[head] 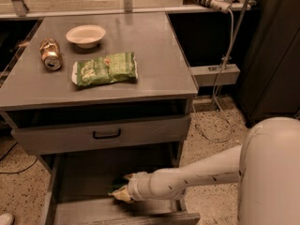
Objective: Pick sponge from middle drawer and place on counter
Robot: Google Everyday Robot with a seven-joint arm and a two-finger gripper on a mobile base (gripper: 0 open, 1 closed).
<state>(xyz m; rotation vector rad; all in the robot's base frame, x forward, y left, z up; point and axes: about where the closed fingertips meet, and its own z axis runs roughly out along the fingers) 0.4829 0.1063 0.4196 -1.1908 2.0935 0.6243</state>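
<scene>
Can (50,55) on its side at the far left of the counter (159,55), open end facing you. Just right of it and further back, a shallow white bowl (86,35), upright. In front of the bowl you've got a light green snack bag (105,69) lying flat, apart from both. The right third of the counter is bare grey.

Under the top there's a dark open slot, then a closed drawer front (56,139) with a black handle (107,134) near its centre. Below that the middle drawer (79,182) is pulled out toward you, floor and low left wall visible.

The sponge (116,184) is in that drawer, lifted off the floor right of centre and toward the front, showing as a small dark green patch. The gripper (123,187) is down inside the drawer right at the sponge, closed on it, pale tips pointing left. It has hold of the sponge. The sponge is not on the counter.

The arm (187,179) runs from the gripper to the right, roughly level, over the drawer's right edge to the big white robot body (272,172) filling the lower right corner.

Further right and back, a cable (228,41) hangs from a power strip (208,0) down to the speckled floor (211,125).
</scene>
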